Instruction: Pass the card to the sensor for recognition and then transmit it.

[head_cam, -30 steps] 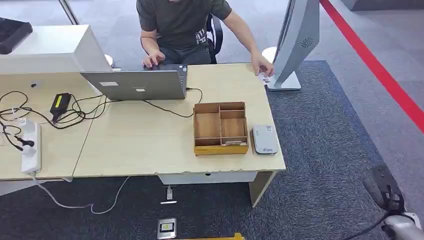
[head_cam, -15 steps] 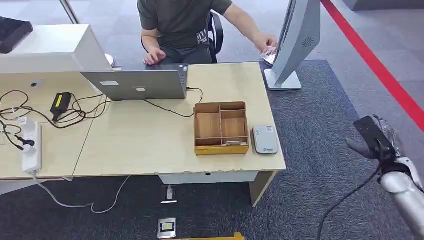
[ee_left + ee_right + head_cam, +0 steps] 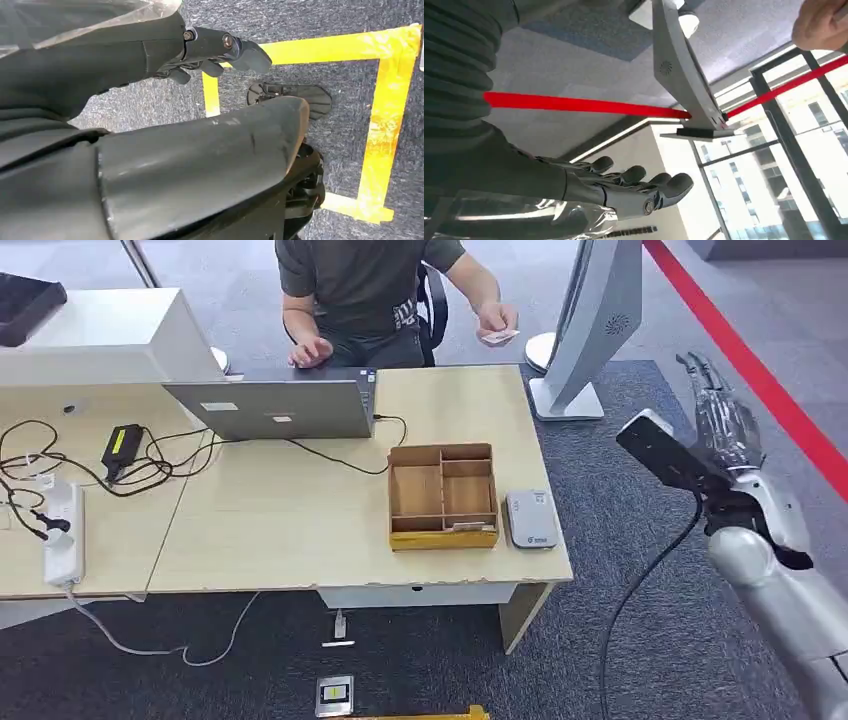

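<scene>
A person seated behind the desk holds a small white card (image 3: 498, 336) in one raised hand. The sensor (image 3: 529, 518), a flat grey-white reader, lies on the desk's front right corner beside a wooden divided box (image 3: 441, 495). My right hand (image 3: 722, 420) is raised to the right of the desk, fingers stretched out and apart, holding nothing; the right wrist view shows its fingers (image 3: 634, 185) empty, with the person's hand (image 3: 824, 22) far off. My left hand (image 3: 215, 50) hangs over the carpet with nothing in it.
A tall grey stand (image 3: 590, 320) rises at the desk's far right corner. A laptop (image 3: 275, 408), a power strip (image 3: 60, 535) and tangled cables (image 3: 150, 470) occupy the desk's middle and left. Yellow tape (image 3: 385, 115) marks the floor.
My right arm has risen from low at the right edge to beside the desk, fingers now pointing up. The person raised the held card from the desk's far right corner and drew it leftward.
</scene>
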